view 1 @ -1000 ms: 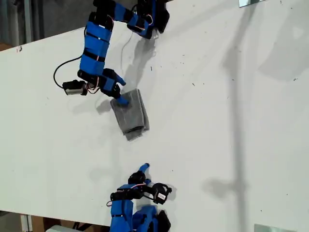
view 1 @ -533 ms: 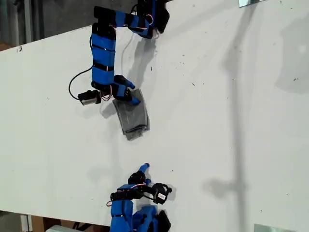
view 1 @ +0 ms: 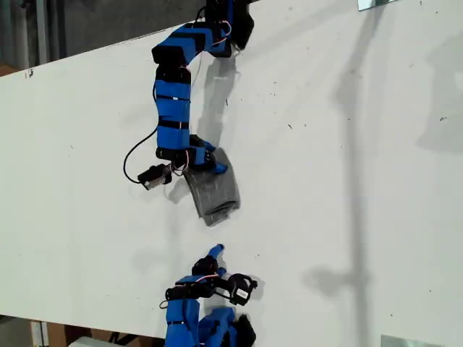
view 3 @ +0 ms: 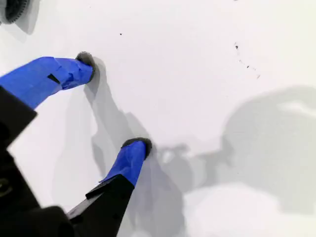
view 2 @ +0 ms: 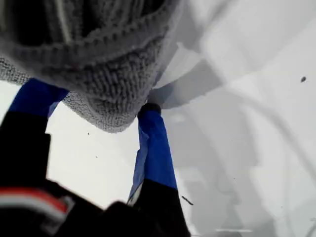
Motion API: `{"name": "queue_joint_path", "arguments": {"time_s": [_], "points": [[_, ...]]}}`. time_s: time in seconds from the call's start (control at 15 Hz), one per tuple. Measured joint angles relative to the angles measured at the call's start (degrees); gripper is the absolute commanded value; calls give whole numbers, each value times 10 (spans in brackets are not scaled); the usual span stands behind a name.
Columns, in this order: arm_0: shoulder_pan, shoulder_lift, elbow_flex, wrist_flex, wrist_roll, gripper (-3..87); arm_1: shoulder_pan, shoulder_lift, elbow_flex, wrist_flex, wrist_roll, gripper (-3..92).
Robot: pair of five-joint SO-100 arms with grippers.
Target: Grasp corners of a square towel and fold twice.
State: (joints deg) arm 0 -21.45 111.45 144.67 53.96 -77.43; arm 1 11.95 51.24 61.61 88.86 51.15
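Towel (view 1: 215,194) folded on white table (view 1: 347,181), my first gripper (view 2: 106,106) clamping its edge, my second gripper (view 3: 114,101) spread wide

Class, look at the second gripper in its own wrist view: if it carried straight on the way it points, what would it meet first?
My second gripper is open and points at the bare white table. Nothing lies between its fingertips, so it would probably meet the tabletop first; the gap to it is unclear.

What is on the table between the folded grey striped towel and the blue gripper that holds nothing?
Nothing: in the exterior view only bare white table separates the folded grey striped towel from my second gripper.
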Motion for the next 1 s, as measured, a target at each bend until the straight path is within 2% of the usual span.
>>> {"name": "queue_joint_path", "arguments": {"time_s": [0.2, 0.47, 0.53, 0.67, 0.87, 0.93, 1.0], "points": [[0, 0, 0, 0, 0, 294, 4, 96, 72, 46, 57, 361], [0, 0, 0, 0, 0, 294, 69, 472, 214, 80, 73, 472], [0, 0, 0, 0, 0, 294, 62, 599, 279, 68, 96, 421], [0, 13, 9, -1, -16, 310, 5, 881, 486, 5, 200, 230], [1, 119, 74, -6, -44, 303, -73, 1298, 777, -8, 315, 204], [4, 162, 87, -3, -53, 299, -86, 1349, 809, -11, 330, 204], [19, 236, 96, 42, -63, 297, -98, 1360, 832, -22, 337, 204]]}}
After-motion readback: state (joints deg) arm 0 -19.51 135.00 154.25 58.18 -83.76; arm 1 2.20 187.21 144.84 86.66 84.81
